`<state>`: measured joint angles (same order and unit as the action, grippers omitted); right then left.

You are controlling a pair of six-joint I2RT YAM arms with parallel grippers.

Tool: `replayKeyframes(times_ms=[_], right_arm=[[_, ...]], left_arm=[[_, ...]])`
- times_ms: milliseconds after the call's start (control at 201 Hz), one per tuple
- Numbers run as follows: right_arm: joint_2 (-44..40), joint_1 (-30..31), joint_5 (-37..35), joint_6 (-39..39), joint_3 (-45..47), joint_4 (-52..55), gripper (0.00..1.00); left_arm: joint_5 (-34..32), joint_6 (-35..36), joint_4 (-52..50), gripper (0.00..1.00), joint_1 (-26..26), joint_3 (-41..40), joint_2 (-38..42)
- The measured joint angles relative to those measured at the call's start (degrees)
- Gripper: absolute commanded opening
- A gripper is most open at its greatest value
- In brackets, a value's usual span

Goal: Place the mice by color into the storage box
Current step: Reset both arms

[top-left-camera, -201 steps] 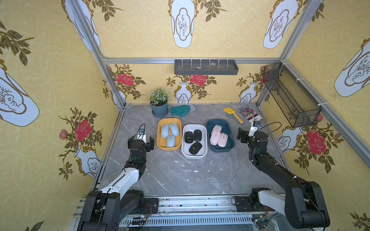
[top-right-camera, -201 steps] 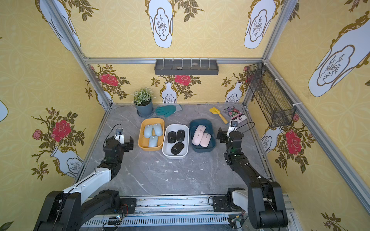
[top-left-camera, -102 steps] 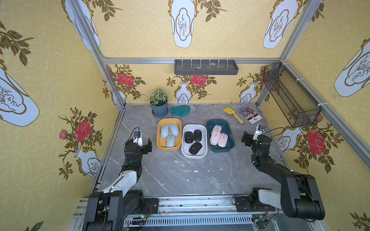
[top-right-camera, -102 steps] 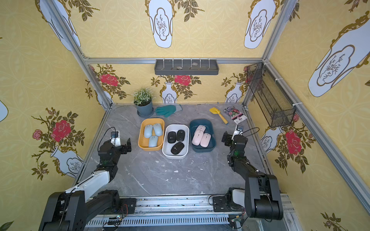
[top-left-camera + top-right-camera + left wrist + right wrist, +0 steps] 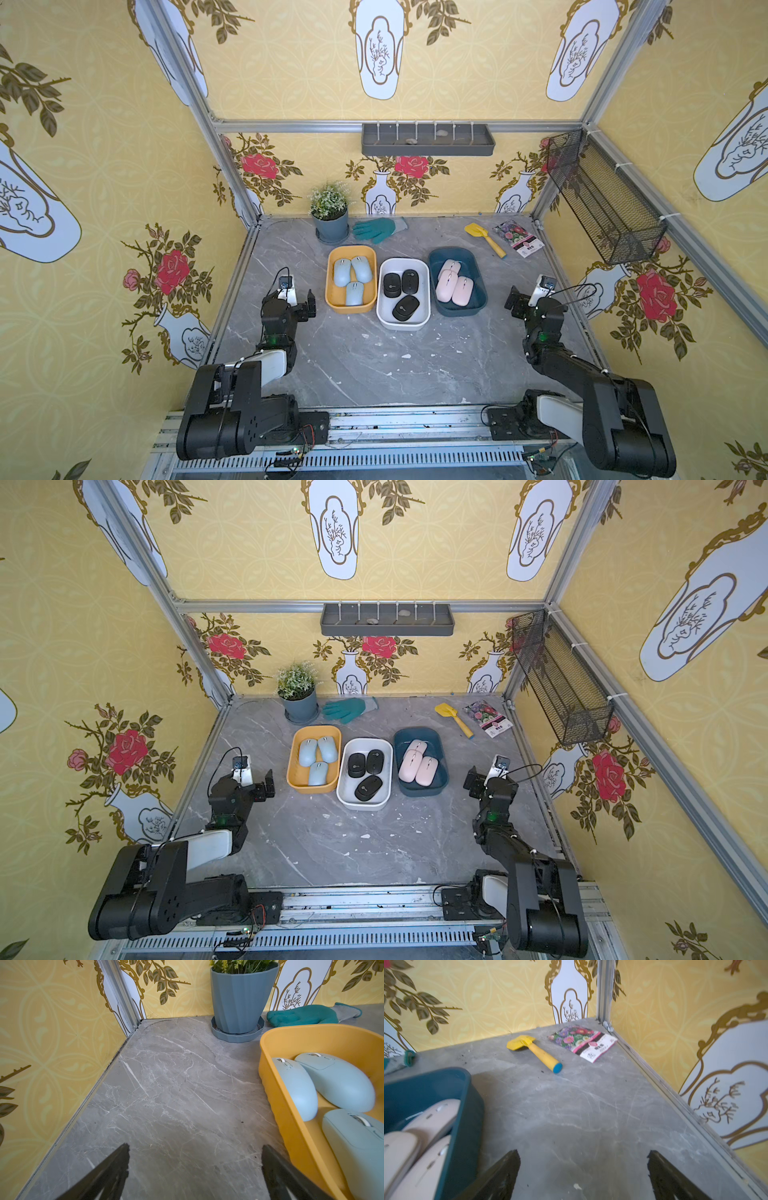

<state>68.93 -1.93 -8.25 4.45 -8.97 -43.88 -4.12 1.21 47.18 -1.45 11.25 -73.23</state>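
Three storage boxes sit side by side mid-table. The yellow box (image 5: 329, 286) holds three pale blue mice (image 5: 342, 272), also seen in the left wrist view (image 5: 336, 1080). In the white box (image 5: 380, 309) lie three black mice (image 5: 405, 307). The teal box (image 5: 478, 279) holds three pale pink mice (image 5: 451, 284), partly visible in the right wrist view (image 5: 431, 1118). My left gripper (image 5: 299, 296) (image 5: 194, 1153) stands open and empty over bare table left of the yellow box. To the right of the teal box, my right gripper (image 5: 525, 297) (image 5: 583, 1157) is open and empty.
A potted plant (image 5: 331, 222) and a green glove (image 5: 376, 229) lie at the back left. At the back right are a yellow trowel (image 5: 484, 237) and a seed packet (image 5: 518, 239). A wire basket (image 5: 602, 199) hangs on the right wall, a grey shelf (image 5: 428, 139) on the back wall.
Both arms have folded back toward their bases, and the grippers sit a little lower and nearer the front. Both stay open. The mice and boxes have not moved.
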Motion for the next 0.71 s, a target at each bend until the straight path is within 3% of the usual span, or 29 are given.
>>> replayKeyframes(times_ms=[139, 707], right_arm=[[12.1, -0.2, 1.3, -0.1, 2.6, -9.9, 0.97], [13.2, -2.2, 7.1, 0.0, -0.9, -14.0, 0.98]], left_arm=[[0.0, -0.2, 0.8, 1.0, 0.0, 0.0, 0.5], [-0.2, -0.2, 4.4, 1.0, 0.0, -1.0, -0.1]])
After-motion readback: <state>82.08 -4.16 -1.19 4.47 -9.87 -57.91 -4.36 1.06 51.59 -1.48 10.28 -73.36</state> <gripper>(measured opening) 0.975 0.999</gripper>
